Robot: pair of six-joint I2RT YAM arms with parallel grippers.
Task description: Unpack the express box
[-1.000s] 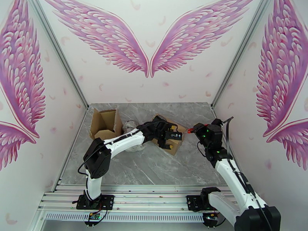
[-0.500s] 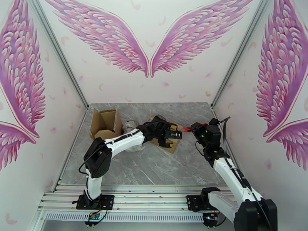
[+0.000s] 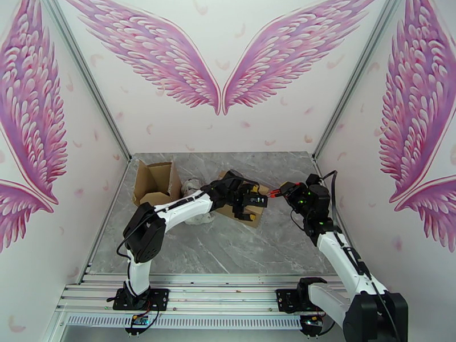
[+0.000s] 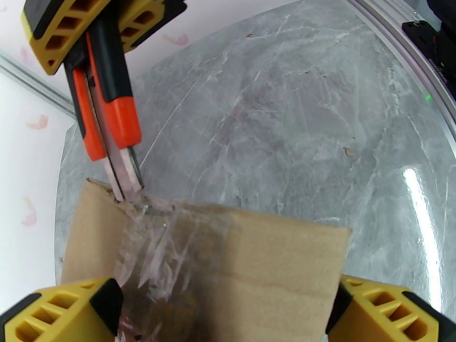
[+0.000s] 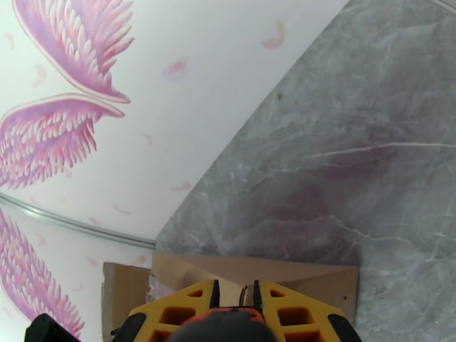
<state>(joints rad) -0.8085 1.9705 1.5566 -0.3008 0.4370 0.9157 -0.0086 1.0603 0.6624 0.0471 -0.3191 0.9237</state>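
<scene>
Express box (image 4: 239,263): taped cardboard, mid-worktop (image 3: 239,246), likely light and stiff; best held at side walls. Left claw (image 4: 222,309) spread wide, straddling box. Right claw (image 4: 94,29), reaching in from right, clamps orange utility knife (image 4: 111,121); blade tip at the taped seam (image 4: 154,252).

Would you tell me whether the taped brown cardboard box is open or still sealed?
Still sealed: clear tape covers the brown cardboard box seam, blade at its edge.

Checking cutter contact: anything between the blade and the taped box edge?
Nothing. In the left wrist view the blade tip meets the taped edge of the box, no gap.
</scene>
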